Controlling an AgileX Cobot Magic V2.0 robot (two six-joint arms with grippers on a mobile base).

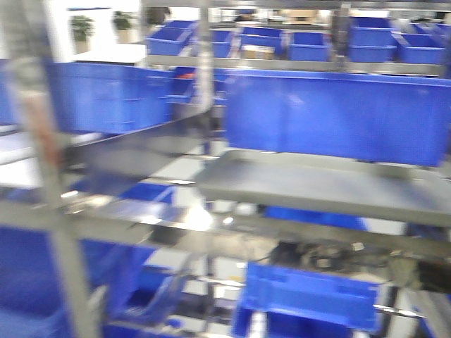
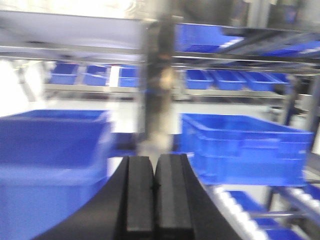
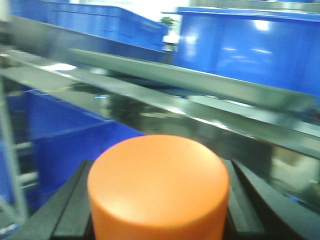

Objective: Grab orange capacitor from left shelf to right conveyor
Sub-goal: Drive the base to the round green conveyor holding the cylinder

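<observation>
One capacitor (image 3: 157, 190) is pinched in the right claw (image 3: 159, 205) at lower centre, so carry it upright clear of the tray (image 3: 200, 85); left claw (image 2: 154, 190) pressed together, empty

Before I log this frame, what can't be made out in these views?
Right wrist view: the bottom edge cuts off the orange capacitor just below its flat top.
Same view: the capacitor hides where the fingers touch it.
Front view: motion blur smears the grey tray.
The right conveyor is in no view.
</observation>
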